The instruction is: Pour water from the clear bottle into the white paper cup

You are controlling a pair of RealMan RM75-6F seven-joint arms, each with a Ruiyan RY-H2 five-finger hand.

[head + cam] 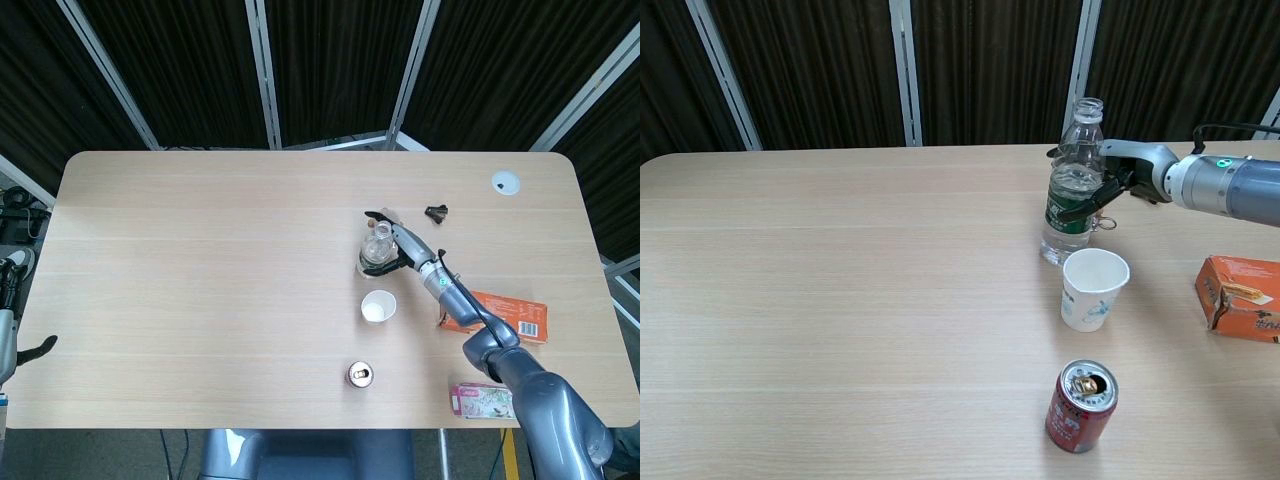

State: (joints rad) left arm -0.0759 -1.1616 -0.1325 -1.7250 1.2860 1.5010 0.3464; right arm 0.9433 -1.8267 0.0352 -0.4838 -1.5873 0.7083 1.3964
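The clear bottle (376, 250) (1072, 190) stands uncapped right of the table's middle, with a green label and some water in it. My right hand (400, 245) (1120, 170) reaches in from the right and wraps the bottle at label height, thumb across the front and fingers (1055, 152) behind. The white paper cup (378, 307) (1094, 288) stands upright and empty just in front of the bottle, apart from the hand. My left hand (30, 348) shows only partly at the far left edge of the head view, away from the table's objects.
A red drink can (360, 375) (1081, 405) stands near the front edge, in front of the cup. An orange box (505, 318) (1240, 297) lies to the right under my right forearm. A floral packet (480, 400) sits front right. A small dark object (436, 211) lies behind the hand.
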